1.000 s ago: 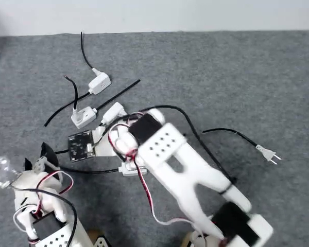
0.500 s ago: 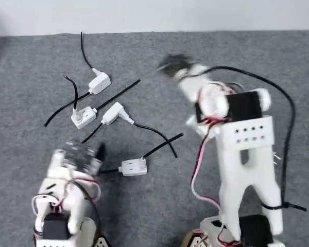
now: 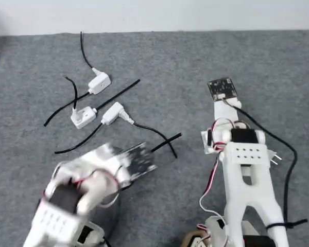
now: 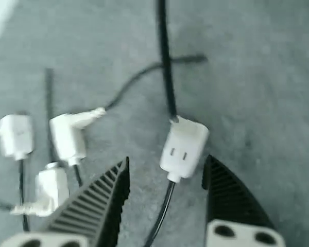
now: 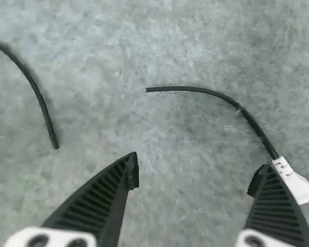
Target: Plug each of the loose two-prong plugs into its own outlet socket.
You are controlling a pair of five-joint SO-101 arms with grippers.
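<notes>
A white outlet socket [image 4: 184, 148] with two slots lies on the grey carpet on a black cord. My left gripper [image 4: 166, 163] hangs open just above it, one finger on each side. In the high view the left arm [image 3: 87, 185] covers that socket. Three more white connector pieces [image 3: 99, 82] [image 3: 83, 117] [image 3: 112, 113] lie beyond on black cords. My right gripper [image 5: 198, 167] is open over bare carpet, with a white two-prong plug [image 5: 297, 186] beside one finger. The high view shows that plug's prongs [image 3: 274, 157] next to the right arm [image 3: 244, 159].
Loose black cords cross the carpet mid-table [image 3: 162, 140]. A free cord end [image 5: 149, 90] lies ahead of the right gripper, and another cord [image 5: 38, 103] off to one side. Grey carpet [image 3: 278, 72] lies open at the far right. A pale wall runs along the back edge.
The right arm has swung from the middle sockets across to the right side by the loose plug. The left arm has come forward and rightward over the middle socket.
</notes>
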